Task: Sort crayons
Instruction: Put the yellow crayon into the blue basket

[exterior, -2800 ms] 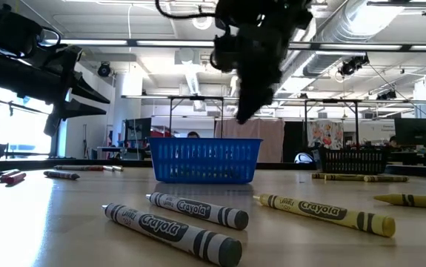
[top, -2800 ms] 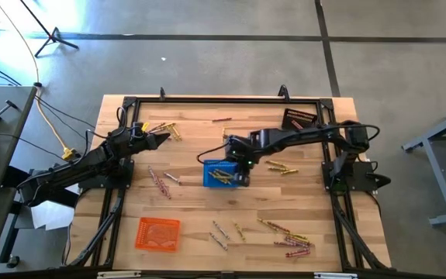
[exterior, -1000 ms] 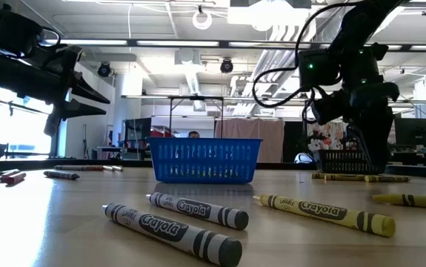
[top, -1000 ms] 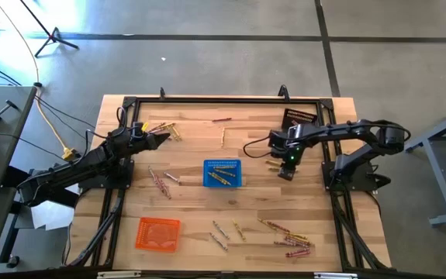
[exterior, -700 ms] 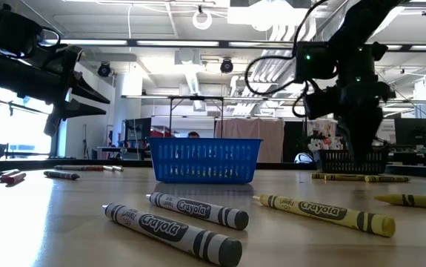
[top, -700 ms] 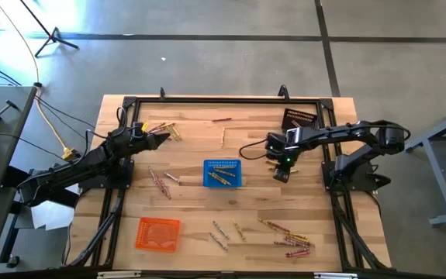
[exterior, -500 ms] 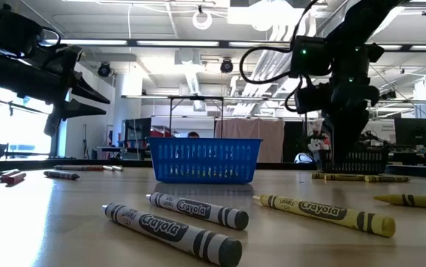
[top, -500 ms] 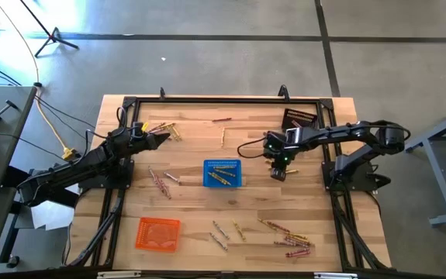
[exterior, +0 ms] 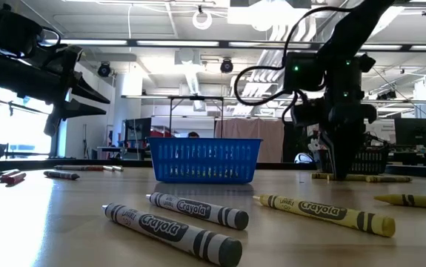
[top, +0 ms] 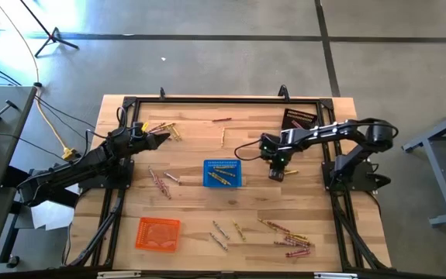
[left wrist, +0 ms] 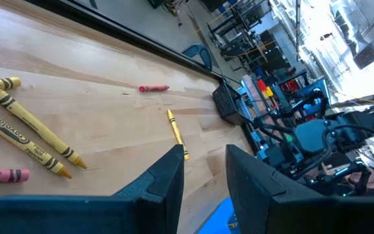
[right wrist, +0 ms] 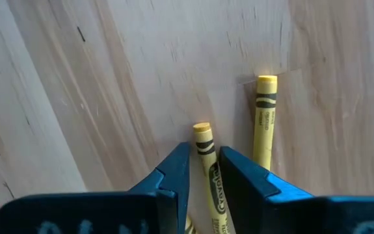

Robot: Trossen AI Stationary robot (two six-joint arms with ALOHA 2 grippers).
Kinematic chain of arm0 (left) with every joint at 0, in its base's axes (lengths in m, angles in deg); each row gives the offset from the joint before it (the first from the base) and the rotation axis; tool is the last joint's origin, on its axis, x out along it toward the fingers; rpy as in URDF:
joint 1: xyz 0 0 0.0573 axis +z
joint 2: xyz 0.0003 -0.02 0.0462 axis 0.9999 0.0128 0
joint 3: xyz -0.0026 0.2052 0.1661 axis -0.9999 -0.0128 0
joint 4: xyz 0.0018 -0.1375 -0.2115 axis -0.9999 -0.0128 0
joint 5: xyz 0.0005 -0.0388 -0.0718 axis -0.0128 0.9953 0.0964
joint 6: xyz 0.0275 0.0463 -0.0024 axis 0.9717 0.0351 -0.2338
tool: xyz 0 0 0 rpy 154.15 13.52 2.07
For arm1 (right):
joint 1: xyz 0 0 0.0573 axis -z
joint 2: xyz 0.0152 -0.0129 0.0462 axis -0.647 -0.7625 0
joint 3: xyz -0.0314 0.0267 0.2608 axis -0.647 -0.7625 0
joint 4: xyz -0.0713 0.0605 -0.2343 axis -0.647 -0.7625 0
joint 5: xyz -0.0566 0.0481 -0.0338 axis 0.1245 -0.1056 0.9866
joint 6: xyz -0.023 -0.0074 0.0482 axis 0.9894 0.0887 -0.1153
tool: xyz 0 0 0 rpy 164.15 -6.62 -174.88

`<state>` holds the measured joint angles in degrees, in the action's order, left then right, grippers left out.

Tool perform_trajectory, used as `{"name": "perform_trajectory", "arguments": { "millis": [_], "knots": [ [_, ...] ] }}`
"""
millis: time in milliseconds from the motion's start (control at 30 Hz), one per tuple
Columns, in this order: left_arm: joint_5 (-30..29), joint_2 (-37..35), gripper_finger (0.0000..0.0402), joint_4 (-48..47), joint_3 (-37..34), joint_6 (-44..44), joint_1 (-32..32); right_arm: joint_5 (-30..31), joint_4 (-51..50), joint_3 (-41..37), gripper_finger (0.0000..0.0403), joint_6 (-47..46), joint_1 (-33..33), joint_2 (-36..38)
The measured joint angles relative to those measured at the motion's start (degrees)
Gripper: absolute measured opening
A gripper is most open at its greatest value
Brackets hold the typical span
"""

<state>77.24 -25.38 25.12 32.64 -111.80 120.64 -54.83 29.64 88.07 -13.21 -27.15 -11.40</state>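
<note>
On the surface (top: 199, 205): crayons (top: 286, 236) lie scattered.
Right claw (right wrist: 203, 170): down at the surface right of the blue basket (top: 223, 173), fingers straddling a yellow crayon (right wrist: 207, 166); a second yellow crayon (right wrist: 263, 120) just beside.
Left claw (left wrist: 203, 182): spread, empty, raised at the left edge.

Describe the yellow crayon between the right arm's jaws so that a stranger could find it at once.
Start from the blue basket at the table's middle and go to the right gripper. Two yellow crayons lie under it; yours sits between the jaws, its neighbour outside.
</note>
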Motion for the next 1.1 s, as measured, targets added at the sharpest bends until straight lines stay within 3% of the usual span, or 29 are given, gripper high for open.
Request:
{"name": "perform_trajectory", "arguments": {
  "millis": [167, 333, 433, 900, 1100],
  "knots": [
    [0.0, 0.0, 0.0101, 0.02, -0.01, 0.0, 0.0, -0.22, 0.09, -0.09, 0.0066, -0.38, -0.04, -0.09],
    [0.0, 0.0, 0.0101, 0.0, 0.01, -0.02, 0.0, -0.31, -0.02, 0.35, 0.0015, -2.63, -0.04, -0.17],
    [0.02, -0.01, 0.0101, 0.0, 0.0, -0.02, 0.0, -0.4, -0.83, 1.73, 0.0012, -3.48, -0.04, -0.39],
    [0.0, 0.0, 0.0101, 0.0, 0.01, 0.0, -0.02, -0.33, -0.53, 22.31, 0.0008, -1.7, -2.38, -0.54],
    [0.0, 0.0, 0.0101, 0.0, 0.01, -0.02, 0.0, -0.4, 7.21, 26.79, 0.0008, -0.04, -6.61, -0.62]
  ]
}}
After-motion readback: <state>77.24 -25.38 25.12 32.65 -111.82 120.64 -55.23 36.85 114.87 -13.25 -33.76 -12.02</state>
